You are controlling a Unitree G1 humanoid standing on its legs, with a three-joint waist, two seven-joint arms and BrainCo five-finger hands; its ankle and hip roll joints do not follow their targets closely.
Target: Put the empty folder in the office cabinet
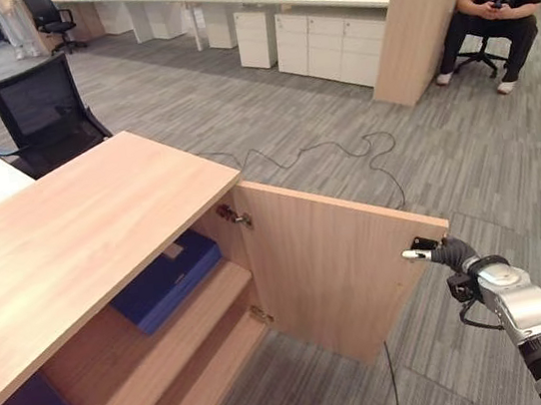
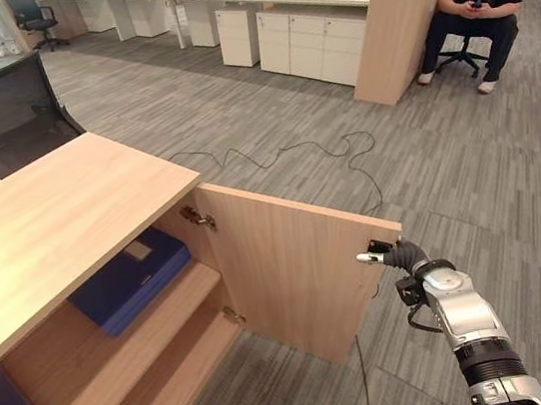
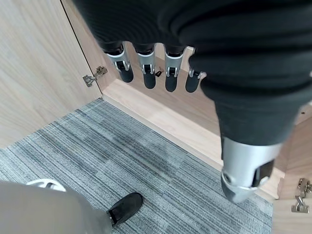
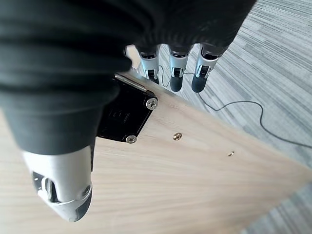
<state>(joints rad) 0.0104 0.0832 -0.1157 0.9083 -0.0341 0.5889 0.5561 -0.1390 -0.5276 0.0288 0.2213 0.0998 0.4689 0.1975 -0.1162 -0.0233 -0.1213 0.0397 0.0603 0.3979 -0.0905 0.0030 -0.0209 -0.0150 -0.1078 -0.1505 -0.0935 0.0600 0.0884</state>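
Right hand (image 2: 399, 256), fingers relaxed, rests at the open cabinet door (image 2: 290, 270) top corner; a black cable lies across the carpet (image 2: 467, 165) beyond. Left hand (image 3: 146, 68) hangs loose-fingered before the lower shelf (image 3: 180, 124). Blue folder (image 1: 165, 278) lies on the upper shelf.

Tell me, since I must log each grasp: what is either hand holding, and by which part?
Nothing is gripped. The right hand rests straight fingers at the cabinet door's top outer corner, by its black latch plate. The left hand hangs open, holding nothing.
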